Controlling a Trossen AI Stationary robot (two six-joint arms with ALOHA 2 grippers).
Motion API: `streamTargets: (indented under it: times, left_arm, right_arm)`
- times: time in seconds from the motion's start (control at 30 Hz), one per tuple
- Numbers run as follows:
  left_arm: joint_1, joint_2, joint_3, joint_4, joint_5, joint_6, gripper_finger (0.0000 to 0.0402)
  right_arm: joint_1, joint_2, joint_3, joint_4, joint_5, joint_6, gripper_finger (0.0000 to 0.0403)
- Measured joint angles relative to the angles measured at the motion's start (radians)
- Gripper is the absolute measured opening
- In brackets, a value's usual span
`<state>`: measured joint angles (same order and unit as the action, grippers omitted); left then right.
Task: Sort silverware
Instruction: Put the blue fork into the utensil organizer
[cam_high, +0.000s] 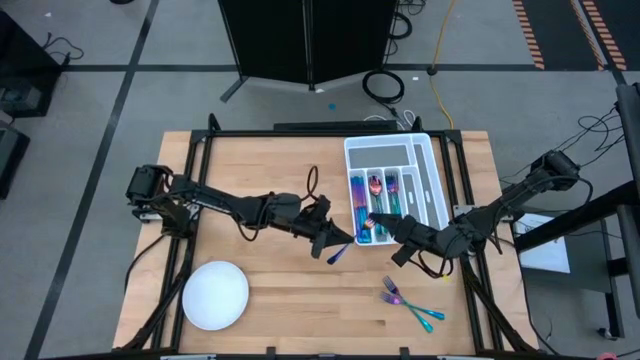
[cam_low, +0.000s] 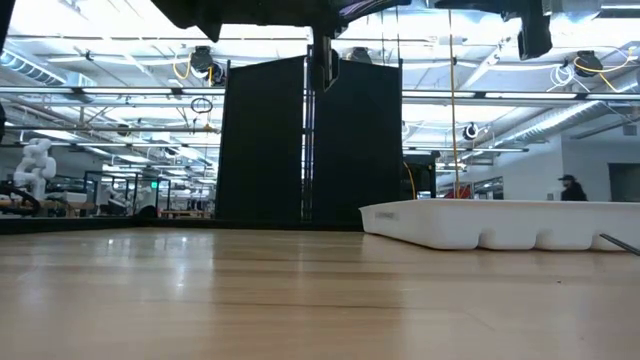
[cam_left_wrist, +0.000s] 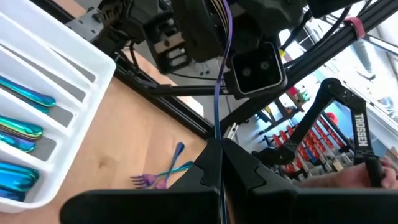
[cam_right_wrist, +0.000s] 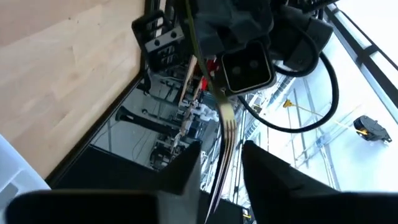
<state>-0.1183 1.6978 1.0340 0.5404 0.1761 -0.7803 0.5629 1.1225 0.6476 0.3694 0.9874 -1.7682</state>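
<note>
Mid-sort here. Both arms meet over the middle of the counter (cam_high: 270, 150), just beside the near end of the tray (cam_high: 432, 150).

The left pincer (cam_high: 333, 246) is clamped tight on a slim blue-purple piece (cam_high: 340, 254). In the left wrist view it runs straight out from between the fingers (cam_left_wrist: 245, 171); I can't tell whether it's a knife or something else.

The right pincer (cam_high: 383, 224) hangs over the tray's near edge with a fork (cam_right_wrist: 225, 121) between its fingers (cam_right_wrist: 186, 165). They look partly apart around it, so whether they're closing on it or letting go I honestly can't say.

Where the rest sits: several pieces are already in the tray's left slots (cam_high: 362, 195), all teal and pink. Two forks lie loose on the counter near the front right edge. The plate (cam_high: 215, 295) at front left has nothing on it that I can see.

My read: this looks like a handoff or a drop-off at the tray. Next move needs each piece lined up lengthwise with the matching slot and lowered in without clipping the dividers. The arms are close together, so bumping is the risk. After that, the loose pieces at the front.
</note>
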Motion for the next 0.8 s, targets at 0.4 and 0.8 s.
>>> streamTargets:
  times: [0.4,0.8]
  left_arm:
    - [0.004,0.0,0.001,-0.009,-0.001,0.065,0.0009]
    - [0.121,-0.124,0.002,-0.294,0.093,0.287,0.0093]
  right_arm:
    - [-0.007,0.0,0.0,-0.013,-0.022,0.215,0.0002]
    - [-0.006,-0.004,-0.001,-0.434,-0.132,0.894,0.0]
